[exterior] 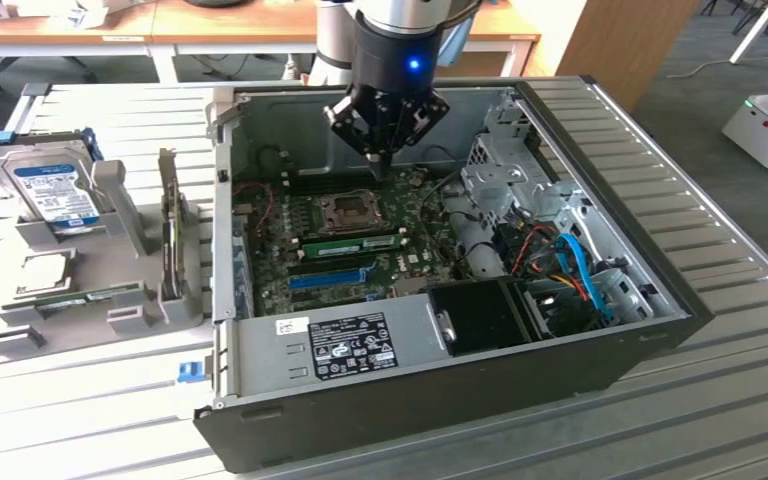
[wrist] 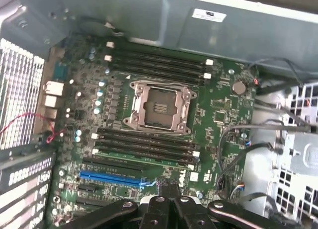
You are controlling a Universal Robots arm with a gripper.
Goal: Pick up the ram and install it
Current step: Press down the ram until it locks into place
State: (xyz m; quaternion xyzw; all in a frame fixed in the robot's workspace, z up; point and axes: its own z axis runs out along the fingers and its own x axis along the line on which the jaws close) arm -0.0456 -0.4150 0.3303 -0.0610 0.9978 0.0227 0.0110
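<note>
From my screen, on the exterior view's left, a hard drive [exterior: 53, 190] stands upright in a grey holder [exterior: 104, 300] on the slatted table [exterior: 704, 400]. Low in that holder, a thin green stick [exterior: 84, 298] lies flat; I can't tell if it is a memory stick. Further right sits the open computer case [exterior: 491, 340]. One ram stick [exterior: 344, 243] is seated in a motherboard [wrist: 218, 110] slot just below the empty processor socket [wrist: 159, 107], above the blue slot [wrist: 112, 178]. The gripper [exterior: 380, 160] hovers above the socket with its fingers pressed together, holding nothing.
</note>
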